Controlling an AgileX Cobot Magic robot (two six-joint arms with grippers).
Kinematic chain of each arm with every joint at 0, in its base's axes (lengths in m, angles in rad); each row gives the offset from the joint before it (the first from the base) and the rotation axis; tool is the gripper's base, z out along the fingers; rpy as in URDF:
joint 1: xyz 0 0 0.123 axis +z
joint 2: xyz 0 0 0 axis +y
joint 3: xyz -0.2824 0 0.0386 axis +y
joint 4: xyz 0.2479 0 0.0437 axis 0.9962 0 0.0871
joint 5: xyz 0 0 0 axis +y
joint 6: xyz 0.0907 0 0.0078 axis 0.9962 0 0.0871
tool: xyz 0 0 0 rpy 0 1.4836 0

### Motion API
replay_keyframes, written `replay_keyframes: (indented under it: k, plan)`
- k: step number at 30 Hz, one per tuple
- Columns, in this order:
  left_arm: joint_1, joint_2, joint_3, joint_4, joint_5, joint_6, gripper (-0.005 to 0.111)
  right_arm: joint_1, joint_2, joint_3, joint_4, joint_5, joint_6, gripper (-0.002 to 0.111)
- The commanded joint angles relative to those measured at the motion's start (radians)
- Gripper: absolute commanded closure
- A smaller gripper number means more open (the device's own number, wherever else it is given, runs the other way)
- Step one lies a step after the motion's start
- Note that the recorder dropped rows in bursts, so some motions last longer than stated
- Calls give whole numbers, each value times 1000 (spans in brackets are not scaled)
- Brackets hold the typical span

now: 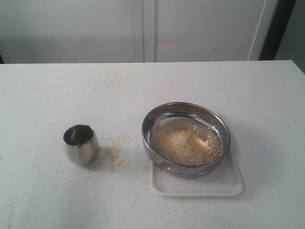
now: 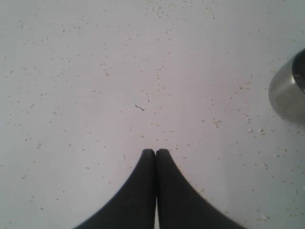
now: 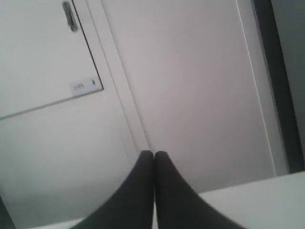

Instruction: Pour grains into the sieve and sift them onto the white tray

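The left gripper (image 2: 156,153) hangs over the speckled tabletop (image 1: 43,90) with its two dark fingers pressed together, holding nothing. A slice of the steel cup (image 2: 288,90) shows close by it. In the exterior view that one cup (image 1: 81,144) stands upright at about 9 o'clock from the sieve, well apart from it, with its mouth facing up. Between the two, a spilled patch (image 1: 115,157) of golden meal lies on the tabletop, and fainter specks spread out toward 12 o'clock. Nothing stands between cup and sieve except this litter. The single sieve (image 1: 153,125) sits flat with its open side up, and its round steel ring has no long axis. One heap of grains (image 1: 183,145), yellow mixed with paler bits, rests on its mesh, slightly toward 6 o'clock. Under it lies the one white tray (image 1: 224,183), its long axis running from 9 to 3 o'clock. The sieve covers the tray's far part and overhangs it toward 12 o'clock, so the tray's bare near edge and its 5 o'clock corner show. The right gripper (image 3: 153,155) is likewise closed on nothing, its fingers touching. It is turned toward pale cabinet doors (image 3: 190,86), one of which carries a dark handle (image 3: 70,15).
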Motion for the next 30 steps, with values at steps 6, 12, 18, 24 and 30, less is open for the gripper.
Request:
replay_keyframes:
  k: [6, 12, 18, 24, 30]
  plan:
    - [3, -8, 8, -4, 4, -4, 107, 9, 203, -204, -36, 415, -185, 108]
    - [3, -8, 8, -4, 4, -4, 107, 62, 367, -359, 65, 706, -416, 108]
    - [3, -8, 8, -4, 4, -4, 107, 89, 520, -466, 222, 883, -563, 108]
    - [3, -8, 8, -4, 4, -4, 107, 142, 651, -539, 255, 978, -621, 108]
    - [3, -8, 8, -4, 4, -4, 107, 188, 754, -609, 247, 1030, -624, 108]
